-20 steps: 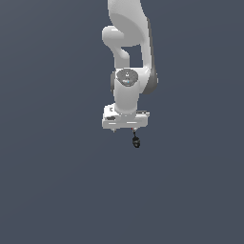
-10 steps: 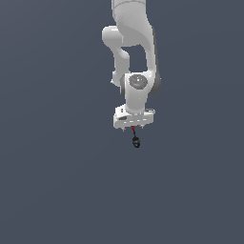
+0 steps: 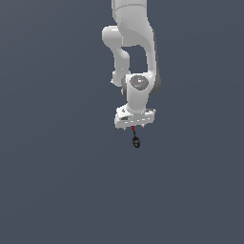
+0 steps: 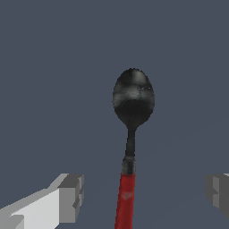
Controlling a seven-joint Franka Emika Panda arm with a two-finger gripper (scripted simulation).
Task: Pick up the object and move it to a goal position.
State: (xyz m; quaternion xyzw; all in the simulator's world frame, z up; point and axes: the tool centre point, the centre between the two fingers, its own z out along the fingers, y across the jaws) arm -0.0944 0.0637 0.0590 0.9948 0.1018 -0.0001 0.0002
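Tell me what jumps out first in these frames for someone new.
The white arm drops in from the top of the exterior view against a plain grey-blue backdrop, ending in the pincer. Just under it hangs a small spoon; the wrist view shows its black bowl, dark stem and red handle. There the grey fingertips sit wide on either side of the handle, with clear gaps and no visible contact.

Hanging at the exterior view's centre, just right of the middle line: the arm coming down from the top edge, gripper at its lower end. Directly below the gripper, the object, stem up, bulb down. In the wrist view, set between two spread fingers, touching neither.
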